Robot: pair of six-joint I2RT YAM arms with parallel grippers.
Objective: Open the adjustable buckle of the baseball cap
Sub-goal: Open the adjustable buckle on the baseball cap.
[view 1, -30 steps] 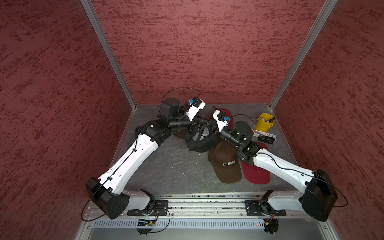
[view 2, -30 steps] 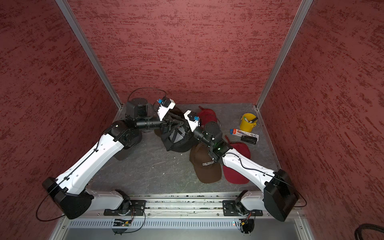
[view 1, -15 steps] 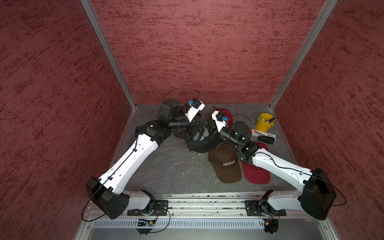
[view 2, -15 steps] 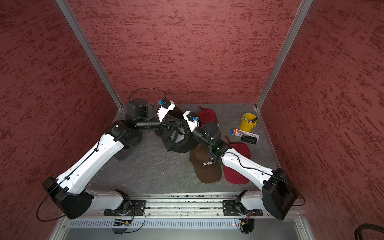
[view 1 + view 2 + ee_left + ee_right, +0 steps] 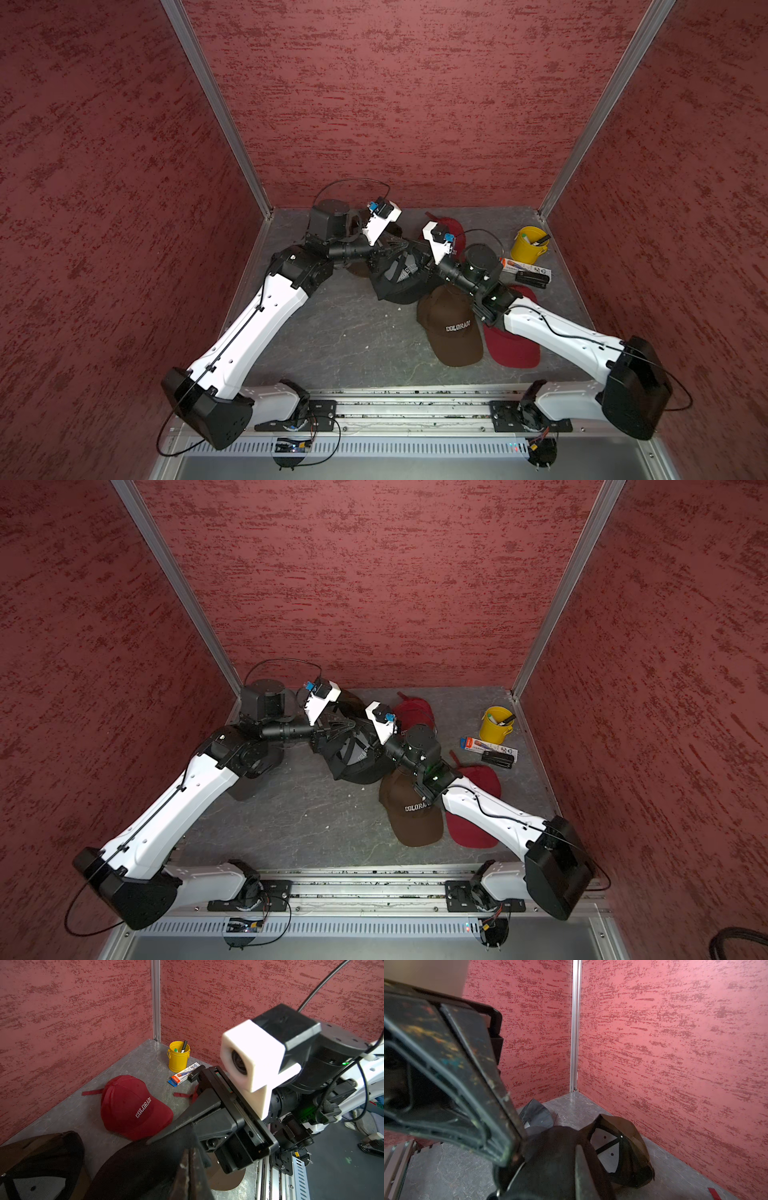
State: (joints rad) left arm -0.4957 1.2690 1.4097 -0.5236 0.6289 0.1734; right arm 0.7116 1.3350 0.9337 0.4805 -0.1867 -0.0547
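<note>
My left gripper (image 5: 189, 1154) is fully closed, its two fingers pressed flat together against the dark fabric of the black baseball cap (image 5: 401, 282). My right gripper (image 5: 160, 1137) is closed just as tight, its tips pinching the same cap from the opposite side. The two meet almost tip to tip above it. In both top views the cap sits between them, white lettering showing on its side and its lower edge well above the grey tabletop (image 5: 345, 332). I cannot tell whether either pinch has the strap or only the rim. The buckle is hidden by my fingers and the fabric.

Just in front of that cap lies a brown COLORADO cap (image 5: 453, 332). Right next to it is a red cap (image 5: 513, 353), partly under my right forearm. A second red COLORADO cap (image 5: 133, 1107) lies nearer the back wall. A dark upturned cap (image 5: 623, 1153) with pale mesh inside lies toward the back left corner. In the back right corner stands a yellow bucket (image 5: 528, 249) holding markers, with a flat printed box (image 5: 524, 266) and a small black item (image 5: 532, 278) beside it.

My left arm rises from the front rail, bends at the elbow and runs its forearm level toward the right. My right arm reaches diagonally back and left from the front right, its wrist passing over the brown cap.
</note>
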